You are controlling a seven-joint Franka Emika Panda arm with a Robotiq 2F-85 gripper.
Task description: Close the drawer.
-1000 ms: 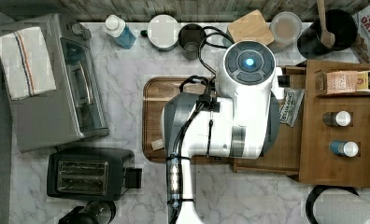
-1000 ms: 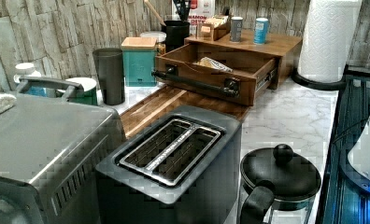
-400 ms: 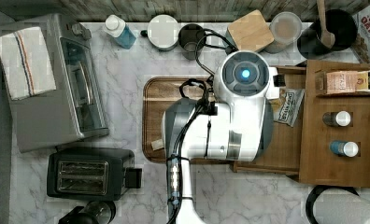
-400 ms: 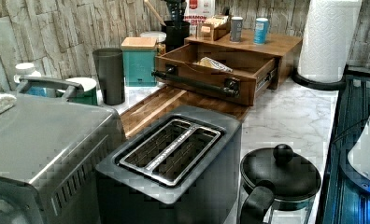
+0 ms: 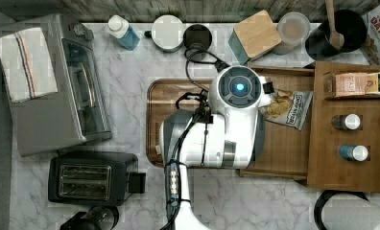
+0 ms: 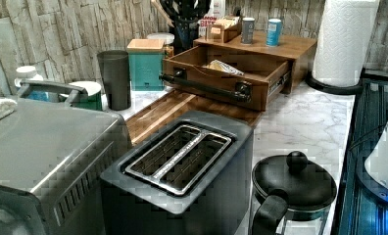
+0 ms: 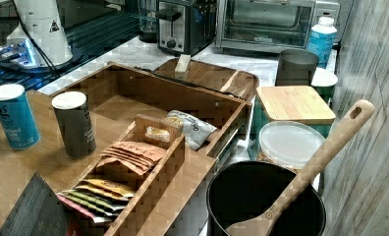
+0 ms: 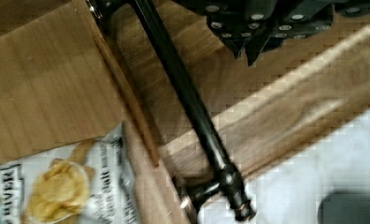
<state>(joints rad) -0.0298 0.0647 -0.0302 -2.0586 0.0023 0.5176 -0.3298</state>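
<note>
standing along the marble counter (image 5: 125,96) from the top view's left to its right: a toaster oven (image 5: 58,86) with a folded towel (image 5: 26,62) on its roof at the left edge, a black toaster (image 5: 89,178) by the counter's near-left corner, then a dark wooden serving tray (image 5: 166,96) with rounded corners near the middle. the white robot arm (image 5: 217,139) reaches over this tray and over the front of the drawer (image 5: 289,148). the drawer is pulled out, open, from the bamboo cabinet (image 5: 353,177) at the counter's right edge; its front lies over the tray, and a chip bag (image 5: 289,109) lies on its floor near the back wall. two bottles (image 5: 346,121) stand in the cabinet top, with a tea-bag box (image 5: 358,84) behind them. along the counter's back edge stand a blue bottle (image 5: 121,29), a dark cup (image 5: 197,36), a teal canister with a wooden lid (image 5: 255,32), a lidded jar (image 5: 293,28) and a black pot holding a wooden spoon (image 5: 339,31).

the left view shows the drawer's black bar handle (image 6: 202,86) across its front. in the wrist view the gripper (image 8: 262,25) hangs just beside the handle (image 8: 183,88), on the tray side and apart from it; whether its fingers are spread or together cannot be told.
</note>
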